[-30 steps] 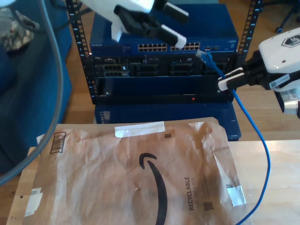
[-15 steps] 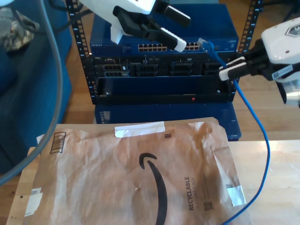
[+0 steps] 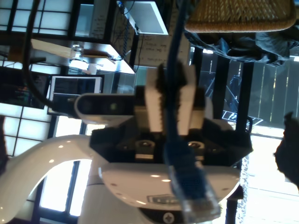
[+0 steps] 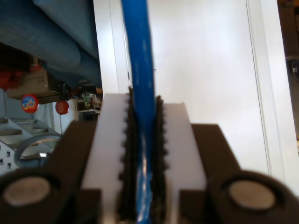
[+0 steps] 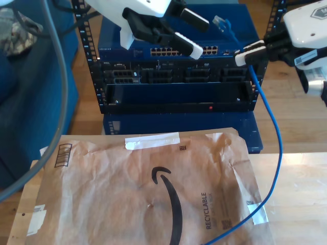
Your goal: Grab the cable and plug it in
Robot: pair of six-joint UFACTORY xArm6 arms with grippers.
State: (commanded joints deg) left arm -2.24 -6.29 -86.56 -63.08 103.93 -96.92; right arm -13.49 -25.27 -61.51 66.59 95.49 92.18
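The cable (image 5: 276, 153) is thin and bright blue. It rises from the table to my second gripper (image 5: 247, 52) at the exterior view's upper right, which is shut on it just behind the plug (image 5: 219, 21). The plug sticks up above the blue switch (image 5: 127, 38), pointing toward the exterior view's left. The second wrist view has the cable (image 4: 140, 56) pinched between the ridged pads of my second gripper (image 4: 142, 121). My first gripper (image 5: 162, 48) hangs open at the exterior view's upper left, holding nothing. Its camera looks at the plug (image 3: 194, 193) and my second gripper (image 3: 171, 81).
A row of ports (image 5: 171, 51) runs along the switch front, above black rack units (image 5: 173, 92) in a metal rack (image 5: 84, 41). A large brown paper mailer (image 5: 153, 189) covers the wooden table (image 5: 301, 194). Blue upholstery (image 5: 30, 102) and a thick grey cable (image 5: 61, 76) are at the exterior view's left.
My second gripper has lifted the cable's plug from port height to above the switch top. The cable's loop over the table has pulled in. My first gripper has barely shifted.
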